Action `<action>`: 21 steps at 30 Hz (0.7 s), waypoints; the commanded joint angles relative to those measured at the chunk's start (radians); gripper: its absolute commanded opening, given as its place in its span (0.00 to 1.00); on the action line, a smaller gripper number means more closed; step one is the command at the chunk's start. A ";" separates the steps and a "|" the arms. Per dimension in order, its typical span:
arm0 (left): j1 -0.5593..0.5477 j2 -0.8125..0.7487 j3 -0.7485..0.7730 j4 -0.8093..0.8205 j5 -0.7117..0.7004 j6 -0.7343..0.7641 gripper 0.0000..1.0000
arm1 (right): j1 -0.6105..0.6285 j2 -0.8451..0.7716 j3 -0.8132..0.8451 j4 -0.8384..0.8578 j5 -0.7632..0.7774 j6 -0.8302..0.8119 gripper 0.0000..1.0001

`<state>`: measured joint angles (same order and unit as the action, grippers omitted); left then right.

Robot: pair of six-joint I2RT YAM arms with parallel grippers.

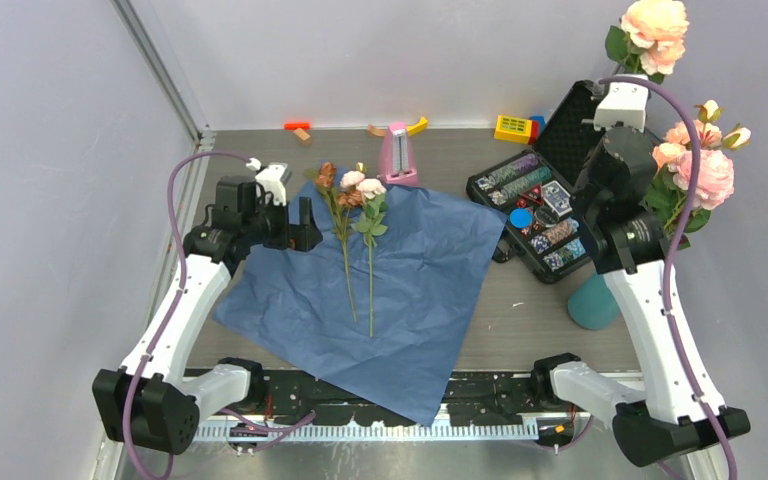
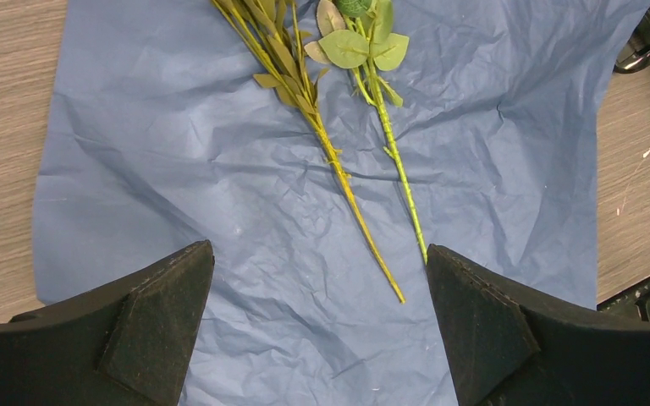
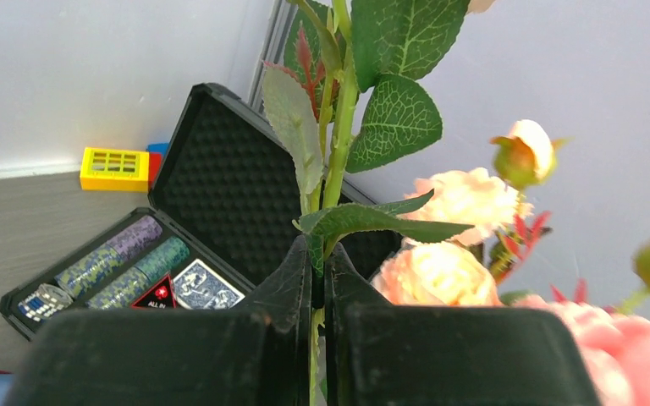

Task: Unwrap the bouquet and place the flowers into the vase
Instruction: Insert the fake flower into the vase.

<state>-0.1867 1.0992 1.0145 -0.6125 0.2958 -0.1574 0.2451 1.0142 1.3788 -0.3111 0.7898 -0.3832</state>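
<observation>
1. Grey wood-grain table between pale walls carries everything. The blue paper lies opened flat on it, its near corner hanging over the edge by the arm bases, so the unwrapping looks done.
2. Two flowers lie side by side on that sheet, stem ends toward the arms and blooms away. That leaves the bare lower stems easy to pinch.
3. To the left of the upper stems hovers the left gripper, fingers spread wide and empty, apparently lined up for the next pick.
4. Off to the right, the teal vase stands partly hidden behind the right arm, with several roses already in it.
5. Higher up, the right gripper is pressed together on one rose stem. It holds the stem upright, bloom uppermost, just beside those standing blooms, probably so the stem end can drop straight into the vase.
6. Farthest back sit an open poker-chip case and a pink metronome, neither part of the job.
</observation>
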 commanded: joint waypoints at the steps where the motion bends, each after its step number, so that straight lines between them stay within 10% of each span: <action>1: 0.004 -0.024 -0.004 0.011 -0.017 0.021 1.00 | -0.069 0.028 0.044 0.065 -0.110 -0.034 0.00; 21: 0.004 -0.015 -0.010 0.008 0.018 0.033 1.00 | -0.255 0.055 0.091 0.046 -0.239 -0.019 0.00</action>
<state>-0.1867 1.0992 1.0088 -0.6128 0.2916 -0.1444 0.0177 1.0775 1.4311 -0.3016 0.5652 -0.3939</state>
